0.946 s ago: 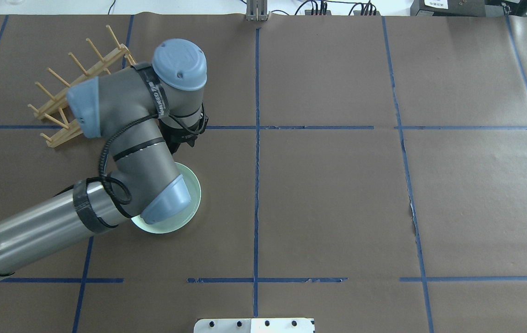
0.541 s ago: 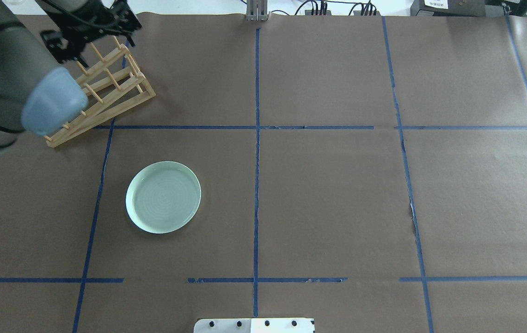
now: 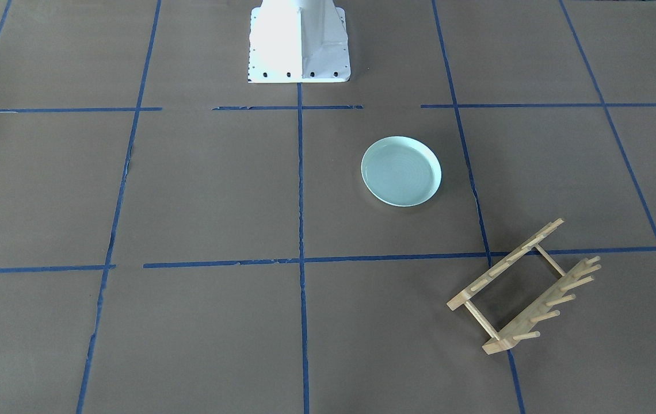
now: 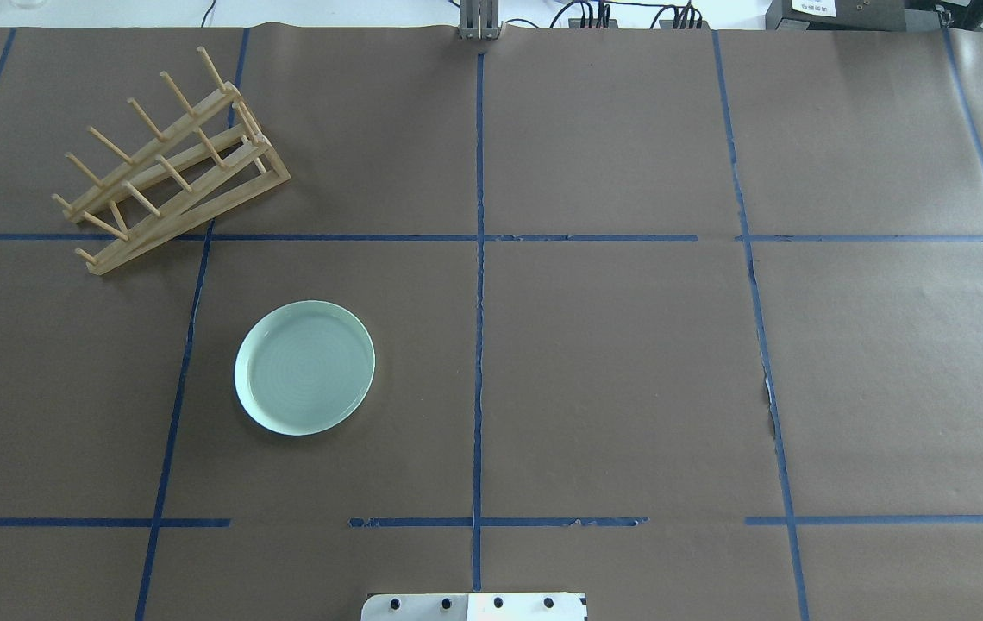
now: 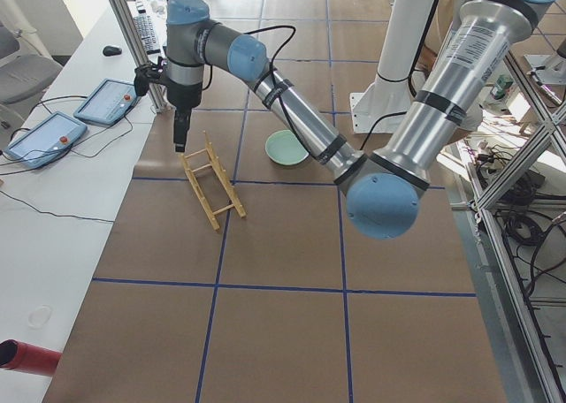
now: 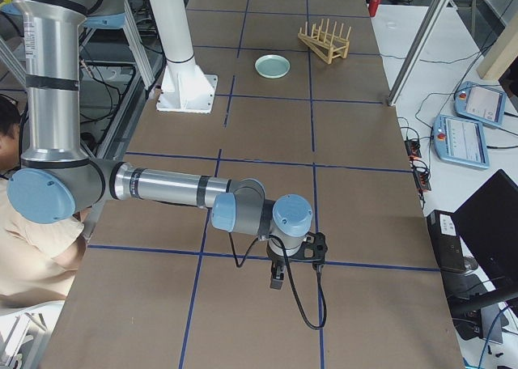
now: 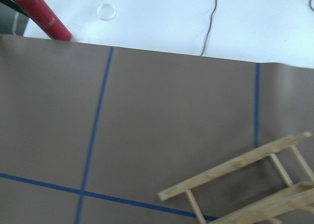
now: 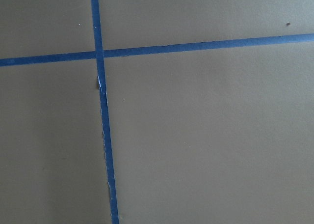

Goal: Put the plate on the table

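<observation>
Both left claw [image 5: 179, 143] and right claw [image 6: 276, 282], open or closed I cannot tell, hang well apart from the plate [image 4: 304, 367].

The plate [image 4: 304, 367] lies flat on the counter [image 4: 629, 362], on the robot's left side, inside one square of tape lines [image 4: 478, 285]. The rack [image 4: 168, 164] stands farther from the robot base [image 4: 474, 606] and more to the left, well apart from the plate, across a tape line. The left gripper [image 5: 179, 142] hangs near the rack, on the side away from the robot. The right gripper [image 6: 277, 282] hangs low over the counter's right end, well apart from the plate.
</observation>
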